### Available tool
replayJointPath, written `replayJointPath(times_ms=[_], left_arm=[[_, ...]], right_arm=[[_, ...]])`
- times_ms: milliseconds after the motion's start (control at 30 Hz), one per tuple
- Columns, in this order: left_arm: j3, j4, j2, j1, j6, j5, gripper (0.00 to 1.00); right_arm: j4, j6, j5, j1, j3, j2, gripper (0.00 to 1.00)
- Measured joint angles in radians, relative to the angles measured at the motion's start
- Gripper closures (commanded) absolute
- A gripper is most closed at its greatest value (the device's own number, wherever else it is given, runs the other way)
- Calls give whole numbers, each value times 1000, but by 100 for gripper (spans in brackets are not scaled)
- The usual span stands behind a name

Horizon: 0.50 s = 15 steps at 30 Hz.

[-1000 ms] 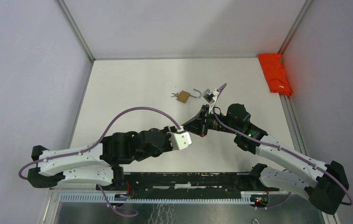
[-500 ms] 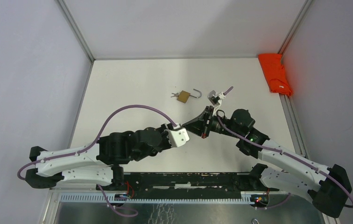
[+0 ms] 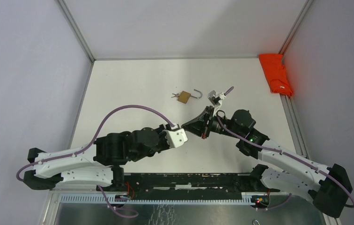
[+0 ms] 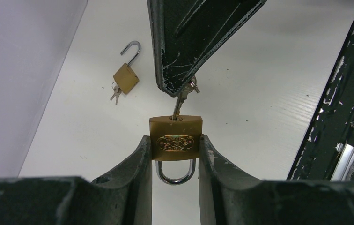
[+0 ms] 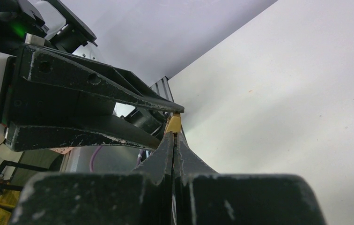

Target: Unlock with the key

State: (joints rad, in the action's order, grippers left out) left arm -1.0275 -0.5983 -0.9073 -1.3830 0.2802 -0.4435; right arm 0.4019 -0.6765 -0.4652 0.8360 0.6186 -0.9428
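Padlock [image 4: 175,143], brass, is up off the worktop [image 4: 269,93], clamped by its two sides in the jaws of the left gripper [image 4: 175,139]. Its shackle points back toward the wrist and looks seated in the body. The right gripper [image 5: 174,137] meets it head-on, jaws pressed together on the key [image 4: 179,105]. The key's blade stands in the keyhole on the far face of the padlock, and a ring with another small key shows beside its head. Both grippers meet mid-worktop in the top view. Further back lies a spare lock [image 3: 183,97], shackle swung open, with loose keys [image 3: 174,95] touching its left side. An orange cloth [image 3: 275,74] sits at the far right edge.
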Motion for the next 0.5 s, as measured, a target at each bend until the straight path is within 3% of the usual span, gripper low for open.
replayJointPath(times_ms=[500], left_arm=[[0,-37,7,1,0,46,98]], right_arm=[[13,-11,-31,0,0,-24,100]])
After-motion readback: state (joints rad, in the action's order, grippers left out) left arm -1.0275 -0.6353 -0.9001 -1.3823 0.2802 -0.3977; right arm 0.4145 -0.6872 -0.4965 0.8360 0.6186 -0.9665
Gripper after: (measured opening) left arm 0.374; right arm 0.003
